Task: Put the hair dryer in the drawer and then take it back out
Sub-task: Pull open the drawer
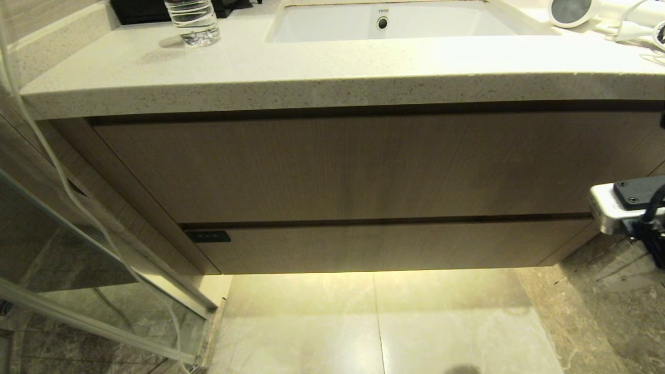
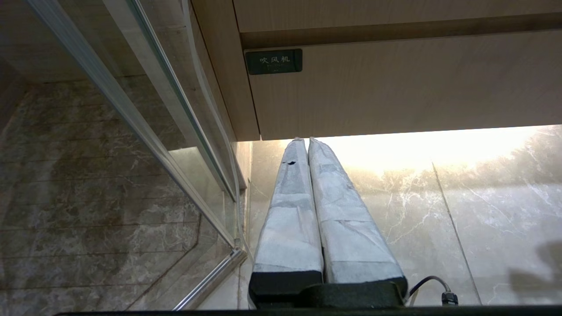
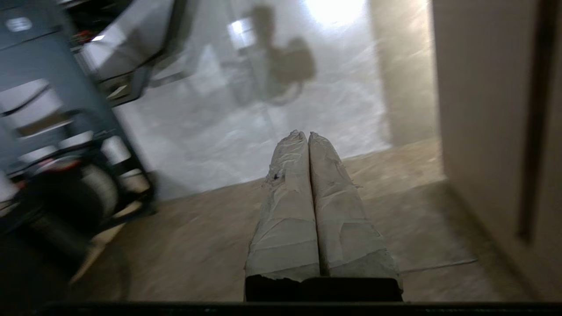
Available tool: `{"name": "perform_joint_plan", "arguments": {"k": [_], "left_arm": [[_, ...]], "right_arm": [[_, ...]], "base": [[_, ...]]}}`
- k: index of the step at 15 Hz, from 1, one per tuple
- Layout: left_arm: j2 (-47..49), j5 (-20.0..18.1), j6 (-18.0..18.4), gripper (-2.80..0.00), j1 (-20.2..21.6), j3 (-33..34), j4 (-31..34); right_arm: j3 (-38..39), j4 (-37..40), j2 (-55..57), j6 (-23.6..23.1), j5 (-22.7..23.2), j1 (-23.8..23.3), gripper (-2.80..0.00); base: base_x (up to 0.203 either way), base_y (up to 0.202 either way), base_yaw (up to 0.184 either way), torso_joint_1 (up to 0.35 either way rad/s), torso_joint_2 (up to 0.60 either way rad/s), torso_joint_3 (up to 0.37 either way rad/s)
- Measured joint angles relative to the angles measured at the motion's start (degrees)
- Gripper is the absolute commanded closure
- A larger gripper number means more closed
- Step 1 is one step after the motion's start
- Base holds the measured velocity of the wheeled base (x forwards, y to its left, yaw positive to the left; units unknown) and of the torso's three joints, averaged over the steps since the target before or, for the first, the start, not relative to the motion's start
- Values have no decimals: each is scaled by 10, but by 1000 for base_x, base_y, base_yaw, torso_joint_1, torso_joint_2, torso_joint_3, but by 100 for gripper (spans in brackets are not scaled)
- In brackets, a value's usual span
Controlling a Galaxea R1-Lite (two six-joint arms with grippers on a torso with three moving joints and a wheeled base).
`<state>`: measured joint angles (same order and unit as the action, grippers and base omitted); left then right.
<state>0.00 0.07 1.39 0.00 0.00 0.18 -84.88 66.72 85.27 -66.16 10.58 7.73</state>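
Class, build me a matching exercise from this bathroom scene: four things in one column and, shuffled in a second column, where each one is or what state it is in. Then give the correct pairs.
Column one
1. hair dryer
2. water bottle
3. drawer
4. right gripper

Column two
A. shut, bottom of the cabinet, black label at its left end
B. countertop, right of the sink
C. fingers together, holding nothing
D. countertop, left of the sink

Pairs: 1-B, 2-D, 3-A, 4-C
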Motion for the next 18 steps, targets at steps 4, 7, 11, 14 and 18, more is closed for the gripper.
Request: {"name": "perform_joint_plan", "arguments": {"k": [4, 7, 11, 14, 18], "left_arm": [[0, 0, 0, 0, 0, 0, 0], [0, 0, 0, 0, 0, 0, 0], [0, 0, 0, 0, 0, 0, 0], [0, 0, 0, 0, 0, 0, 0], [0, 0, 0, 0, 0, 0, 0]], "right_arm": [[82, -192, 37, -45, 43, 23, 0], [144, -334, 60, -58, 113, 53, 0], [163, -416, 114, -94, 153, 64, 0], [163, -433, 150, -139, 162, 65, 0], [163, -500, 193, -145, 160, 65, 0]], "base": [[0, 0, 0, 0, 0, 0], [0, 0, 0, 0, 0, 0], [0, 0, 0, 0, 0, 0], [0, 0, 0, 0, 0, 0], [0, 0, 0, 0, 0, 0]]}}
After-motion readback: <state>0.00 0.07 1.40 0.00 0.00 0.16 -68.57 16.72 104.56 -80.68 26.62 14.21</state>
